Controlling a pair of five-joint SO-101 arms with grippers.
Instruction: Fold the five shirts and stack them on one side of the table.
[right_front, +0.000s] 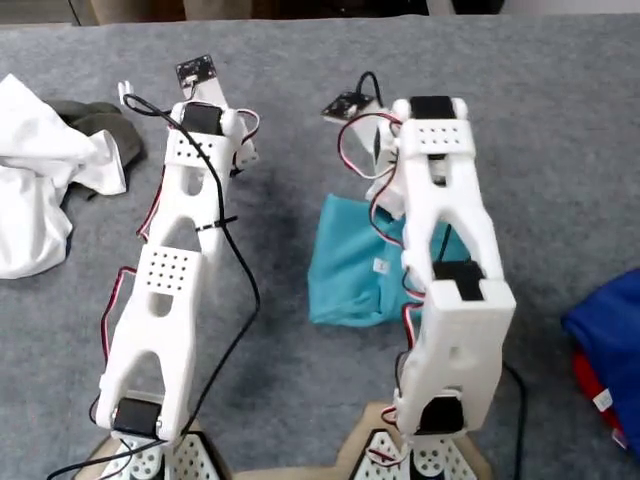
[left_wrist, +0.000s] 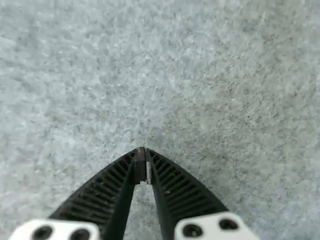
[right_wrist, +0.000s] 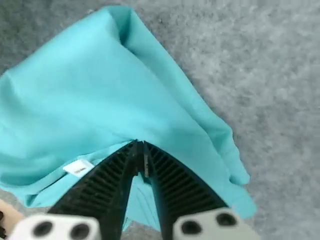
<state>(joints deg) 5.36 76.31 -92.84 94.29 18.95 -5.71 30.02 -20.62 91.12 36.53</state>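
Note:
A teal shirt (right_front: 350, 268) lies loosely folded on the grey felt table (right_front: 290, 210) in the middle, partly under the right arm (right_front: 450, 250). In the right wrist view my right gripper (right_wrist: 139, 145) is shut, its tips over the teal shirt (right_wrist: 100, 90) near a white label (right_wrist: 77, 169); I see no cloth between the fingers. My left gripper (left_wrist: 141, 151) is shut over bare felt, holding nothing. A crumpled white shirt (right_front: 30, 185) and a dark olive shirt (right_front: 105, 125) lie at the far left. A blue shirt (right_front: 612, 330) rests on a red one (right_front: 592, 385) at the right edge.
The left arm (right_front: 175, 260) stretches toward the table's far side, with its black cable (right_front: 235, 250) draped over it. Bare felt shows between the two arms and along the far side. Both arm bases (right_front: 300, 460) stand at the near edge.

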